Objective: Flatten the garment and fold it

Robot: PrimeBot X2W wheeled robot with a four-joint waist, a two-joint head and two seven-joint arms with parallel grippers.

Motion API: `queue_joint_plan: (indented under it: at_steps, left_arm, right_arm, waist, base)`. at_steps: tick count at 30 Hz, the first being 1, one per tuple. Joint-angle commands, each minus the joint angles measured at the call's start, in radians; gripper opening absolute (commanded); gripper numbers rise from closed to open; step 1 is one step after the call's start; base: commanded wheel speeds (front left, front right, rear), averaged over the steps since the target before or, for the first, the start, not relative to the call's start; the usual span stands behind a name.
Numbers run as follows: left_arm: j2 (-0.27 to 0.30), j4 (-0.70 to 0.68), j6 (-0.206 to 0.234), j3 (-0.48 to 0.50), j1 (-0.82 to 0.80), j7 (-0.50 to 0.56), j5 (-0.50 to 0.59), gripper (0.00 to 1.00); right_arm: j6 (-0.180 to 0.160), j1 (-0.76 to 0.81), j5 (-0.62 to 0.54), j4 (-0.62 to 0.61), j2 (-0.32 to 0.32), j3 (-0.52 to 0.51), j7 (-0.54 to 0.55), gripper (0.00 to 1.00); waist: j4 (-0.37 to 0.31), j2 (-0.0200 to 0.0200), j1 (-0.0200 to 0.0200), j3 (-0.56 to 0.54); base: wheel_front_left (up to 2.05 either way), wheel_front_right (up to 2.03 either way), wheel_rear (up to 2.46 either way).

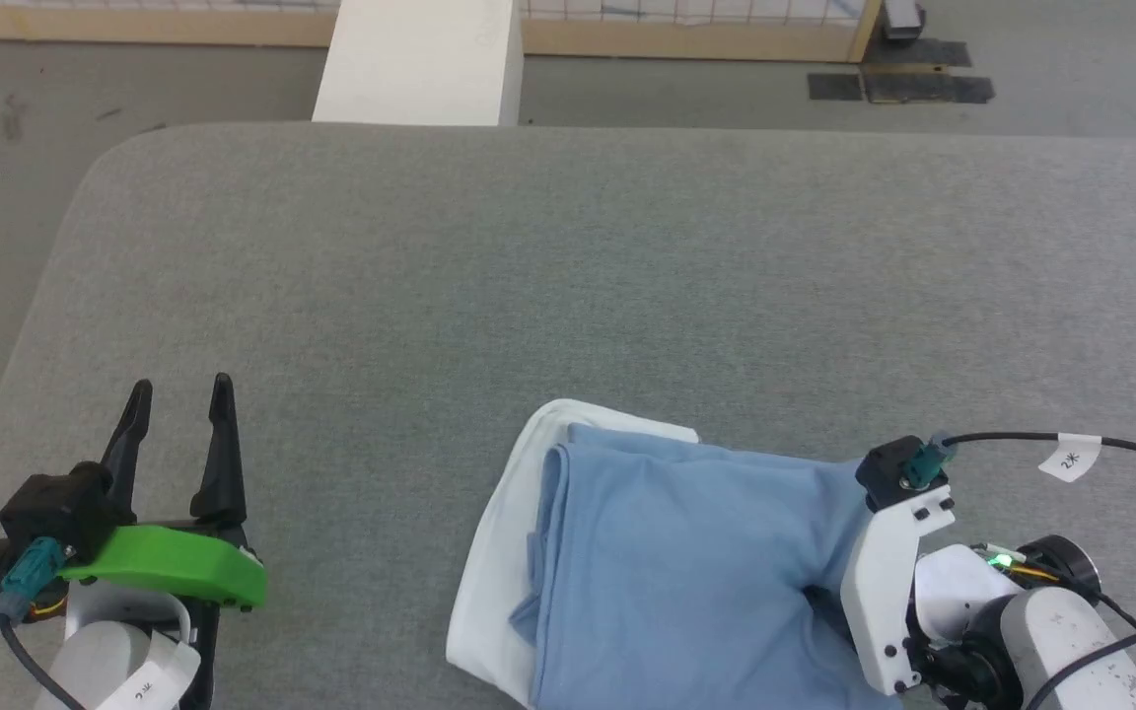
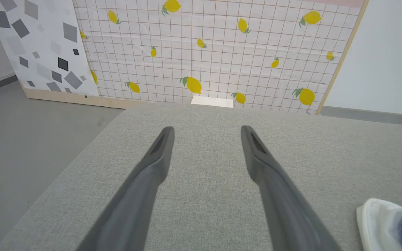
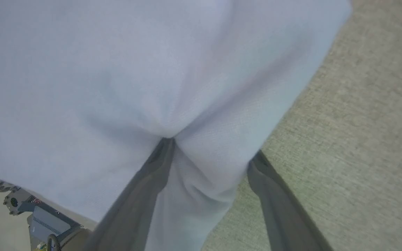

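The right gripper (image 3: 212, 148) is seen with jaws spread wide, a fold of the blue shirt (image 1: 667, 552) bunched between them at the table's (image 1: 568, 276) near edge, where one layer alone should be pinched before lifting; the left gripper (image 1: 182, 383) is held open, well apart.

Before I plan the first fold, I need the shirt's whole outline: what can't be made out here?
- The garment: the head view's bottom edge cuts off its near part; sleeves and chest mark are lost in the bunched folds.
- The right gripper: in the right wrist view the garment covers its fingertips.
- Left wrist view: the frame's corner cuts off the garment's white edge.
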Motion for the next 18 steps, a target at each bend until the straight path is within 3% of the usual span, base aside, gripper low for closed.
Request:
queue_joint_plan:
  at_steps: [1, 4, 5, 6, 7, 18]
  left_arm:
    - [0.003, 0.004, -0.006, -0.002, -0.018, -0.006, -0.007, 1.0]
    - [0.002, 0.011, -0.01, -0.004, -0.024, -0.007, -0.009, 1.0]
    - [0.002, 0.013, -0.011, -0.004, -0.025, -0.007, -0.01, 1.0]
    - [0.001, 0.015, -0.011, -0.004, -0.027, -0.007, -0.011, 1.0]
    - [0.001, 0.017, -0.012, -0.004, -0.028, -0.008, -0.011, 1.0]
    - [-0.015, 0.039, -0.015, -0.015, -0.015, -0.009, -0.006, 1.0]
  right_arm:
    - [-0.002, -0.001, -0.013, 0.037, 0.009, 0.014, 0.003, 1.0]
    - [-0.002, 0.001, -0.011, 0.065, 0.013, 0.025, 0.016, 1.0]
    - [-0.002, -0.001, -0.009, 0.07, 0.011, 0.029, 0.02, 0.75]
    - [-0.002, -0.005, -0.005, 0.071, 0.011, 0.027, 0.019, 0.14]
    - [-0.002, -0.009, -0.004, 0.071, 0.008, 0.026, 0.02, 0.0]
    - [-0.002, -0.093, 0.022, -0.102, -0.077, 0.051, 0.019, 0.0]
  waist:
    - [0.02, 0.004, 0.0, 0.018]
    - [0.028, 0.004, 0.0, 0.022]
    - [0.029, 0.004, 0.0, 0.022]
    - [0.03, 0.004, 0.0, 0.022]
    - [0.031, 0.004, 0.0, 0.022]
    - [0.041, 0.004, 0.0, -0.051]
  base:
    - [0.0, 0.0, 0.0]
    - [0.0, 0.0, 0.0]
    - [0.0, 0.0, 0.0]
    - [0.0, 0.0, 0.0]
    - [0.0, 0.0, 0.0]
    - [0.0, 0.0, 0.0]
